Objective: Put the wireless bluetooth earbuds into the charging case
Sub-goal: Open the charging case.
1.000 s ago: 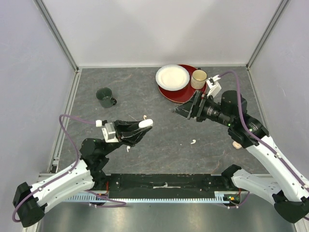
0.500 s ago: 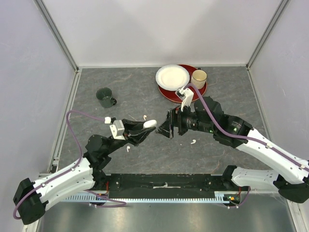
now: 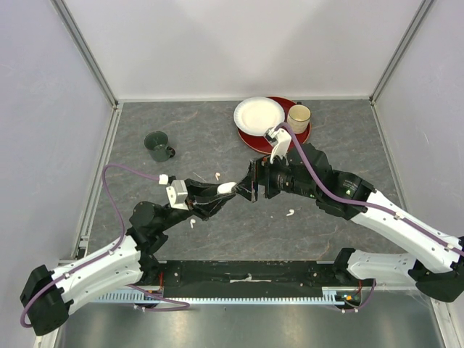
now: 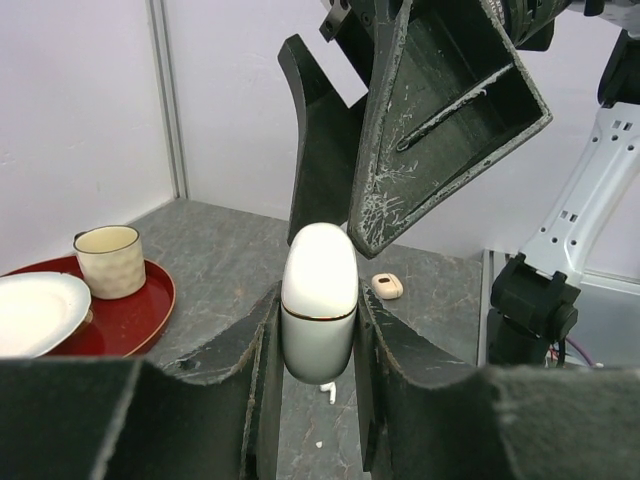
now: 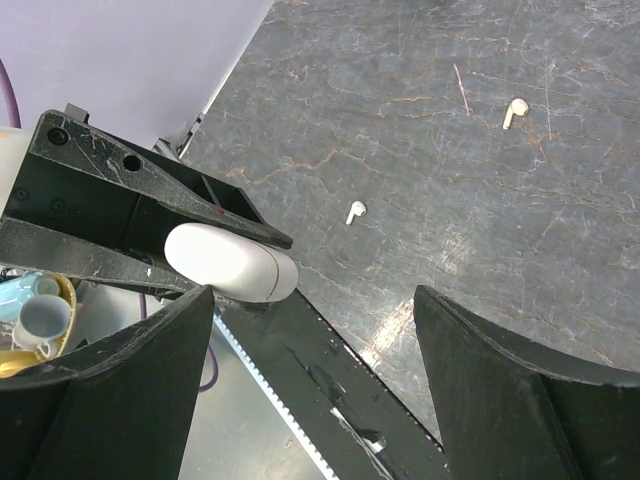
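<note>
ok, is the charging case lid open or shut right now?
Shut. The charging case, clamped in the left gripper, shows its lid seated flush, with only a thin seam line visible and no earbud wells exposed.

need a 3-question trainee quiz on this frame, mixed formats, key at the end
1. True or false: the left gripper holds the charging case with its lid open.
2. Multiple choice: the fingers of the right gripper are
A) shut on the case
B) open, close to the case
C) shut, far from the case
3. Fill in: in the top view, ___ loose earbuds lie on the table.

Key: 1 false, the lid is shut. 2 B. 3 three.
</note>
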Controlling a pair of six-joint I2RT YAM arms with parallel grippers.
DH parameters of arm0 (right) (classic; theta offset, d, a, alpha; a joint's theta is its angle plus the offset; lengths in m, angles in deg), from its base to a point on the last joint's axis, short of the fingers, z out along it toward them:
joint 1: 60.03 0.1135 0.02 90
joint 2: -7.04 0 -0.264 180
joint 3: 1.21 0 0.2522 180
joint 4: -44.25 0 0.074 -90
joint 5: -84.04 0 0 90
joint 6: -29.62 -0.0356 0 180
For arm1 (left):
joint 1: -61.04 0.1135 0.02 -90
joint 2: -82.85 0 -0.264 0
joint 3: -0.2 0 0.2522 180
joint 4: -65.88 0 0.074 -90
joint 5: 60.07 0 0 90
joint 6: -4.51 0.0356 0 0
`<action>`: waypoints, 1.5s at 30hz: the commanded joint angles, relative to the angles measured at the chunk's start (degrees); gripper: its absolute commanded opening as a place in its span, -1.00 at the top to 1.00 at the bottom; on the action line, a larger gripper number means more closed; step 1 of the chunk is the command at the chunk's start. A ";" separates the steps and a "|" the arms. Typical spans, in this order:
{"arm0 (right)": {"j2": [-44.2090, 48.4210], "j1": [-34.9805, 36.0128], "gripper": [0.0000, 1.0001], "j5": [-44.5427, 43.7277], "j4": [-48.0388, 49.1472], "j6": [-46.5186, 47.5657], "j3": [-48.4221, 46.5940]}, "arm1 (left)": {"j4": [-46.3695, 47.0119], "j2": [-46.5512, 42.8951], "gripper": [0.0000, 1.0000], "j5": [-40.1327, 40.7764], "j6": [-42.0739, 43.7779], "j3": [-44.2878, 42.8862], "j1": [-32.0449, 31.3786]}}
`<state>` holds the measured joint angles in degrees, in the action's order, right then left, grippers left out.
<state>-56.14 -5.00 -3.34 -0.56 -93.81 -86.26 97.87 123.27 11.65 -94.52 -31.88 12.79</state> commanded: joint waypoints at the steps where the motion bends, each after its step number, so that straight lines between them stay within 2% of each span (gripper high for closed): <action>1: -0.19 0.26 -0.73 -1.82 0.99 -0.76 -0.96 | 5.31 0.09 0.95 -1.05 -2.04 0.13 -0.09; 16: 0.25 0.26 -0.75 -6.92 3.01 -4.97 -0.17 | 6.10 1.24 0.95 -9.31 -5.73 -1.89 -0.09; 26: 0.16 0.26 -0.78 -3.40 6.44 -7.35 1.32 | 5.49 -0.08 0.95 -5.89 -5.20 -0.13 -0.09; 32: 1.56 0.08 -0.82 -5.16 7.14 -8.23 0.71 | 4.61 -1.22 0.95 -4.22 -5.20 1.19 -0.09; 39: 3.50 -0.27 -0.86 -9.72 6.09 -7.09 -1.31 | 1.53 -4.65 0.95 -2.55 -4.67 2.59 -0.18; 42: 4.11 -0.79 -0.87 -17.27 1.88 -8.58 -0.79 | -0.58 -6.49 0.95 -1.85 -3.71 2.68 -0.09; 43: 4.11 -1.49 -0.86 -22.16 -2.05 -9.36 -0.61 | -1.97 -6.93 0.95 -1.58 -3.27 2.60 -0.09; 45: 3.85 -2.81 -0.81 -25.71 -6.20 -12.18 0.52 | -3.47 -8.51 0.95 -1.41 -2.83 2.42 -0.18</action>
<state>-52.75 -5.81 -17.22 1.47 -102.18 -85.50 96.67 117.22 8.00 -98.68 -29.37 12.90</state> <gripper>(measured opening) 0.924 0.356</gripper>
